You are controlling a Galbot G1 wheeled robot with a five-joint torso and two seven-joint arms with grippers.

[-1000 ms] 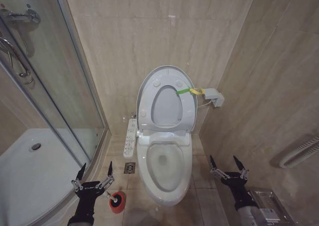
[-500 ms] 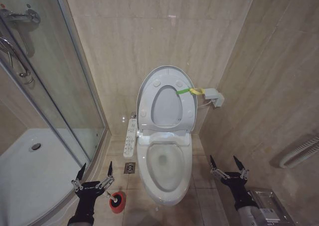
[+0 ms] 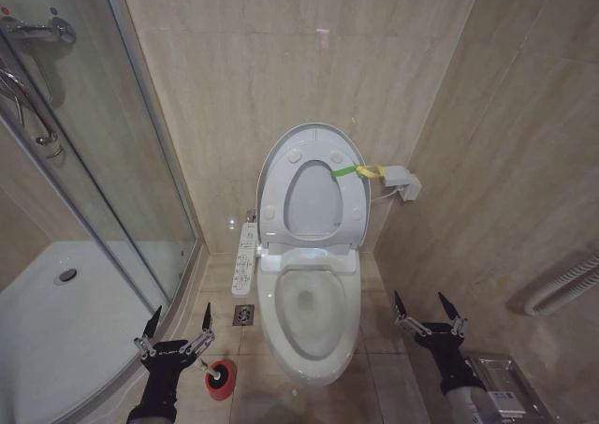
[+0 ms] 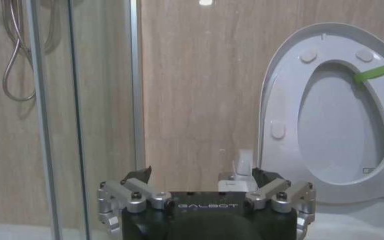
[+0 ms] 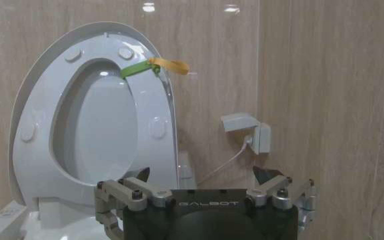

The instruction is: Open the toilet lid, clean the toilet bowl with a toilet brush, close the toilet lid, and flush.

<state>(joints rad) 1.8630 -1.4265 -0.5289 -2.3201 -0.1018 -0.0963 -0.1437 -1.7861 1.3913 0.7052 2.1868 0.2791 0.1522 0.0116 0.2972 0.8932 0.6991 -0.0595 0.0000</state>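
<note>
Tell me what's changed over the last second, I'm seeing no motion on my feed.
Nothing visibly changed. The toilet lid stays raised against the wall, the toilet brush stays in its red cup on the floor, and the left gripper and right gripper still hover low on either side of the toilet bowl, fingers open.

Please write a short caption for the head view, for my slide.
Toilet lid raised above the toilet bowl; open left hand near toilet brush, open right hand beside the bowl.
</note>
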